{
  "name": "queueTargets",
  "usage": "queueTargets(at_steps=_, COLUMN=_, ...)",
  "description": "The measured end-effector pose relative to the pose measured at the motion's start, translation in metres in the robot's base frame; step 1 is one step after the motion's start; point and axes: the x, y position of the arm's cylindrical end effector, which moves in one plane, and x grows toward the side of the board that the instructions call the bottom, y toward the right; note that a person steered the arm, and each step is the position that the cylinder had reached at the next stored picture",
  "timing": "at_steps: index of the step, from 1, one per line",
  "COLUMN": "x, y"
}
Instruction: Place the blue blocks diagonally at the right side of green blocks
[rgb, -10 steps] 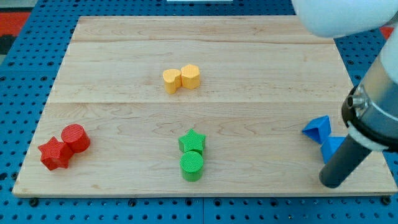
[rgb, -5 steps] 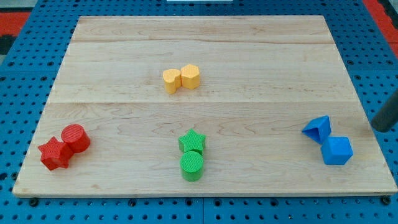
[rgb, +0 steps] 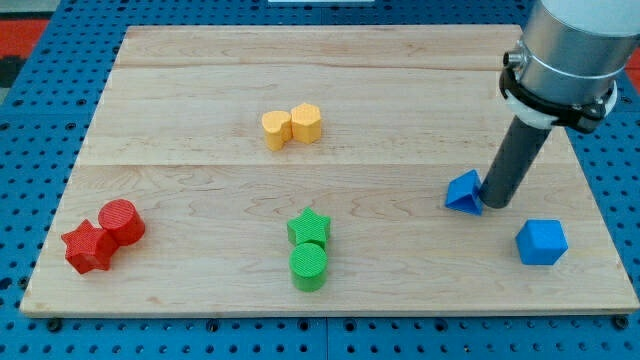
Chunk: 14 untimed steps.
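My tip (rgb: 496, 204) rests on the board's right part, touching the right side of a blue triangular block (rgb: 463, 191). A blue cube-like block (rgb: 542, 242) lies apart, below and to the right of the tip. A green star block (rgb: 309, 226) and a green cylinder (rgb: 309, 267) sit together at the view's bottom centre, well left of the blue blocks.
Two yellow blocks (rgb: 292, 126) sit together at upper centre. A red cylinder (rgb: 120, 220) and a red star block (rgb: 87, 247) sit at the bottom left. The wooden board (rgb: 330, 60) lies on a blue pegboard; its right edge is near the blue cube.
The rod came back in from the view's right and now stands against the blue triangular block, which has slid left and up, away from the blue cube.
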Motion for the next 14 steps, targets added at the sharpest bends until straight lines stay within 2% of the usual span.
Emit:
queueTargets(at_steps=1, x=-0.018, y=0.011)
queueTargets(at_steps=2, x=-0.033, y=-0.016)
queueTargets(at_steps=3, x=-0.028, y=-0.039)
queueTargets(at_steps=4, x=-0.028, y=-0.03)
queueTargets(at_steps=7, x=0.024, y=0.037)
queueTargets(at_steps=9, x=0.048, y=0.038)
queueTargets(at_steps=10, x=0.023, y=0.033)
queueTargets(at_steps=11, x=-0.032, y=0.014)
queueTargets(at_steps=12, x=-0.05, y=-0.05)
queueTargets(at_steps=13, x=-0.016, y=-0.057)
queueTargets(at_steps=14, x=-0.01, y=-0.053)
